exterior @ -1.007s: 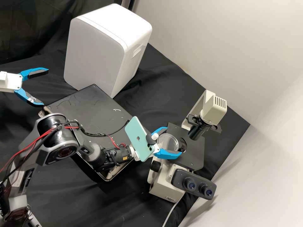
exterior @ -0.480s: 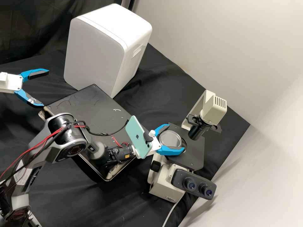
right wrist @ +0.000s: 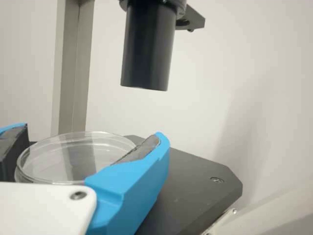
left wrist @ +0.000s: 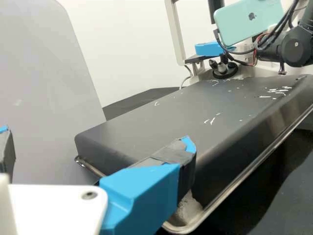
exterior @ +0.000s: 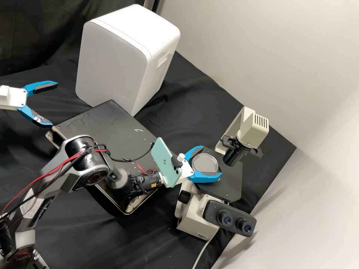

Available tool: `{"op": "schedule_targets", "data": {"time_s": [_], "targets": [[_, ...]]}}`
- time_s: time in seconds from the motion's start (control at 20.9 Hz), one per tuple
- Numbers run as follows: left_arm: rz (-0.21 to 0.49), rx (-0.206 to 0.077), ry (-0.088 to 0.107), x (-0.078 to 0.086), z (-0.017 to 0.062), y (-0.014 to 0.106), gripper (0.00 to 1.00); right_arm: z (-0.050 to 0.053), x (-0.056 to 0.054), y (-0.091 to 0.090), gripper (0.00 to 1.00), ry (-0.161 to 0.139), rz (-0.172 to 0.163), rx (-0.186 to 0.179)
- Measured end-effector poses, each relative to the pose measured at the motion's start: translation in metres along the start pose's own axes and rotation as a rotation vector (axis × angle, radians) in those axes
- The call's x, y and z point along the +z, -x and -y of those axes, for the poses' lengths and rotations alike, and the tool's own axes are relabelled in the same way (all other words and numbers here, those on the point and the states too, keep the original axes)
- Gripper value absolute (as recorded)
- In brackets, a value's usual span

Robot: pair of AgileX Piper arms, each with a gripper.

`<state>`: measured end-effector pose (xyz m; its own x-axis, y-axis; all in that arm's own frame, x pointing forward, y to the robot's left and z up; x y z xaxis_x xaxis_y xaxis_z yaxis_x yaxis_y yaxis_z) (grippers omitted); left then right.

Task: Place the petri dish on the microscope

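Blue fingers of the right gripper clamp the clear dish by its rim, one on each side. Beneath them lies the microscope stage (whether the dish touches it, I cannot tell), and beyond the fingertips hangs the black lens tube. Well away, the left gripper has its fingers spread wide, a black tray just ahead of them.
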<state>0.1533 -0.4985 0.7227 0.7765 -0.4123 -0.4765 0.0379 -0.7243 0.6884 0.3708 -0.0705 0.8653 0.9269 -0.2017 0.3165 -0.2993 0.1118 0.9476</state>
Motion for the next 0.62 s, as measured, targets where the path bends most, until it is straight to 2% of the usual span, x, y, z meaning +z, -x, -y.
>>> {"op": "schedule_targets", "data": {"time_s": [0.14,0.19,0.34,0.48,0.62], "targets": [[0.000,-0.003,0.000,0.0000,0.0006,-0.0002,1.00,-0.0005,0.0027,-0.0003,0.00,0.002,-0.002,0.013],[0.000,-0.003,0.000,0.0000,0.0006,-0.0002,1.00,-0.0005,0.0037,-0.0004,1.00,0.002,-0.001,0.015],[0.000,-0.007,0.001,-0.0002,0.0013,-0.0011,1.00,-0.0006,0.0038,-0.0004,1.00,0.002,-0.002,0.017],[-0.002,0.002,0.000,-0.0006,-0.0007,-0.0032,1.00,-0.0004,0.0040,-0.0005,1.00,0.025,0.000,0.015],[-0.002,0.002,0.000,-0.0006,-0.0007,-0.0032,1.00,-0.0004,0.0040,-0.0005,1.00,0.025,0.000,0.015]]}}
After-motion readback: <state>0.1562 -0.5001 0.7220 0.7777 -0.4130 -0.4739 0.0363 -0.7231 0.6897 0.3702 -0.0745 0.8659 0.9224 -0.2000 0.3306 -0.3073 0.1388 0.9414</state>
